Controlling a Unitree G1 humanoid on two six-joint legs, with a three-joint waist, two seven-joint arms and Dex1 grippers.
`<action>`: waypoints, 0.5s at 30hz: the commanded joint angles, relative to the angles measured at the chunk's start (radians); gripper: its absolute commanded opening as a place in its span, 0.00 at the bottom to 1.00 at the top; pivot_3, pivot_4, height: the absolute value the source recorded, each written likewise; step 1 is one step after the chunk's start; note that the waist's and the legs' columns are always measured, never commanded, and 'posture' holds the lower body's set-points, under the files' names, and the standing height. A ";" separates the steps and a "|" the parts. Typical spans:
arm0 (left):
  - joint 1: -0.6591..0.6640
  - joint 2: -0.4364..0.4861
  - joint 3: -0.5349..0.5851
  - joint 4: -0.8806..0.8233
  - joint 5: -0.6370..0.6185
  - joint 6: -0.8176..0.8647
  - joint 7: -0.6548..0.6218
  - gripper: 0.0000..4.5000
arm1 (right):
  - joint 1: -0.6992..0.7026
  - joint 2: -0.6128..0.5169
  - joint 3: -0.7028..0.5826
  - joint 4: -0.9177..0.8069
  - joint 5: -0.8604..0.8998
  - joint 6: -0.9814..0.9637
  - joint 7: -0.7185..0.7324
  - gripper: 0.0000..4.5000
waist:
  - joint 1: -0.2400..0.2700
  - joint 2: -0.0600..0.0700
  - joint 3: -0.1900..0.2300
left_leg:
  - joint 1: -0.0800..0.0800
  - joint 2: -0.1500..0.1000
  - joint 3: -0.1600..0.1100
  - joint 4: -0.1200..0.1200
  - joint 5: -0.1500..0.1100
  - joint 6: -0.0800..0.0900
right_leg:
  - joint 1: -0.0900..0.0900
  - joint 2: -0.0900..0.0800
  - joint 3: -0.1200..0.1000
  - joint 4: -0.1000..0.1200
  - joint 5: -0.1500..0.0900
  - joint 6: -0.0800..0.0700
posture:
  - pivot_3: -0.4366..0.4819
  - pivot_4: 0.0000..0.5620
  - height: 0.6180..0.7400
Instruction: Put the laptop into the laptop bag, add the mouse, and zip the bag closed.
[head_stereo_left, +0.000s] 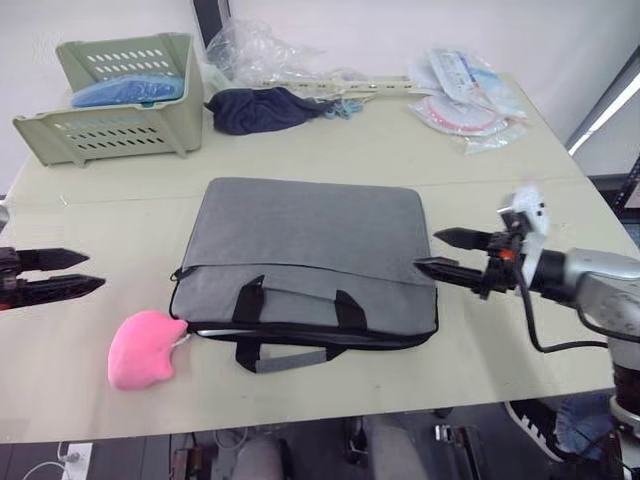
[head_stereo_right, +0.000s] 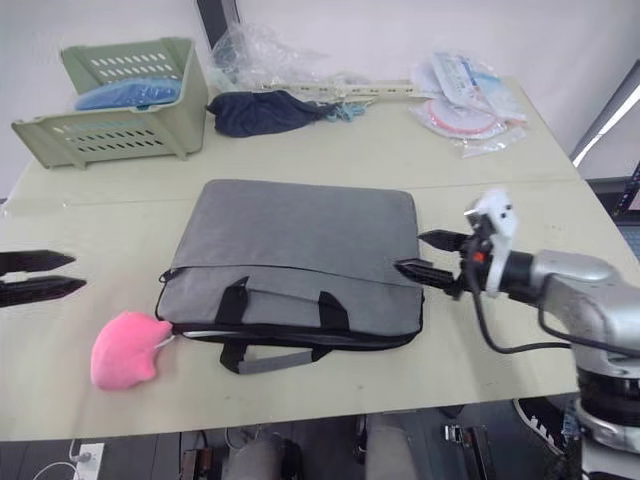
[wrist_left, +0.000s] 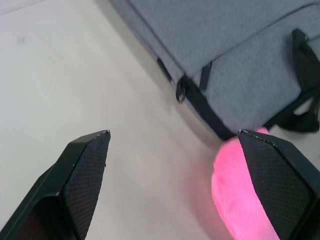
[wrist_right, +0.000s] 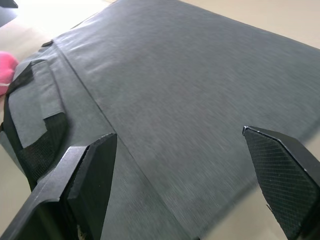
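Laptop bag (head_stereo_left: 305, 265) lying flat mid-counter, handles toward the near edge. A thin silver edge, probably the laptop (head_stereo_left: 215, 332), peeking from the front opening near the near-left corner. No white mouse to be made out. Zip apparently not closed along the front, so likely at or near the zipping step, though hard to be sure.

Best done by pinning the bag's right end with the right gripper (head_stereo_left: 452, 253), spread and hovering just beside that corner, while bringing the left gripper (head_stereo_left: 70, 272), also spread and well apart on the left, to the small metal zip pull (wrist_left: 180, 93) at the left corner. Pull along the seam, not upward.

Grey woven fabric, soft and slack; black webbing handles (head_stereo_left: 300, 300). Pink fuzzy lump (head_stereo_left: 143, 348) touching the bag's near-left corner. Smooth pale counter (head_stereo_left: 100, 215).
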 joint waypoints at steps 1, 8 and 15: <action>-0.089 -0.103 -0.075 0.043 0.024 0.018 0.046 0.98 | 0.012 -0.019 -0.075 0.079 0.029 0.075 -0.062 0.98 | -0.001 -0.001 0.000 | 0.000 0.000 0.000 0.000 0.000 0.000 | 0.000 0.000 0.000 0.000 0.000 0.000 | 0.48 0.27 1.00; -0.102 -0.232 -0.175 -0.037 0.047 0.056 0.079 0.98 | 0.020 0.074 -0.084 0.124 0.116 0.250 -0.158 0.98 | -0.019 -0.005 0.002 | 0.001 0.000 0.001 0.001 0.000 0.000 | -0.001 0.001 -0.001 0.003 0.000 0.000 | 0.48 0.27 1.00; -0.068 -0.243 -0.171 -0.123 0.022 0.103 0.074 0.56 | 0.032 0.166 -0.103 0.054 0.224 0.345 -0.218 0.68 | -0.015 -0.005 0.002 | 0.001 0.000 0.001 0.004 0.001 0.001 | 0.000 0.000 0.001 0.003 0.001 0.001 | 0.48 0.27 1.00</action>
